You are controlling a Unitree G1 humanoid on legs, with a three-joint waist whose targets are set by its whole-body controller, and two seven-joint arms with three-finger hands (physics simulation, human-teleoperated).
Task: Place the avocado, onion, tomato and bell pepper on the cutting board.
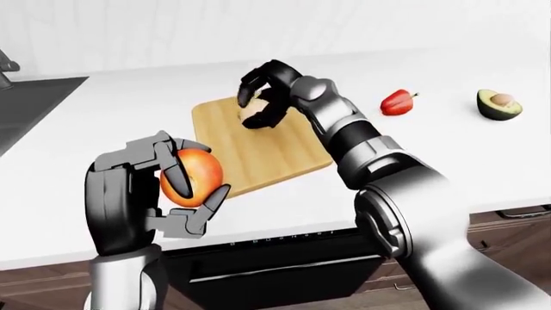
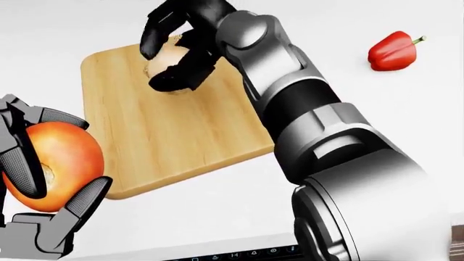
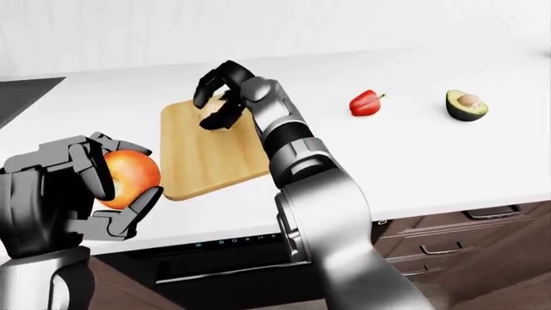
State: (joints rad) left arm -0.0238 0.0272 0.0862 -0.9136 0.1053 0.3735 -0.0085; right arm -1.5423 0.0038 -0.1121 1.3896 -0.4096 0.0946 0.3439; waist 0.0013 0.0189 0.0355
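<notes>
A pale onion (image 2: 167, 60) rests on the wooden cutting board (image 2: 174, 136) near its top edge. My right hand (image 2: 154, 68) arches over it, open, with the fingers lifted off its top and the thumb beside its lower side. At the view's bottom left my left hand (image 2: 50, 179) is shut on the orange-red tomato (image 2: 61, 157), held above the counter left of the board. A red bell pepper (image 1: 396, 103) lies on the white counter to the right of the board. Further right lies a halved avocado (image 1: 499, 104).
A dark sink (image 1: 34, 106) is set into the counter at the far left. Under the counter edge run a black appliance panel (image 1: 284, 240) and wooden drawers (image 3: 447, 242). A white wall (image 1: 276, 26) closes off the top.
</notes>
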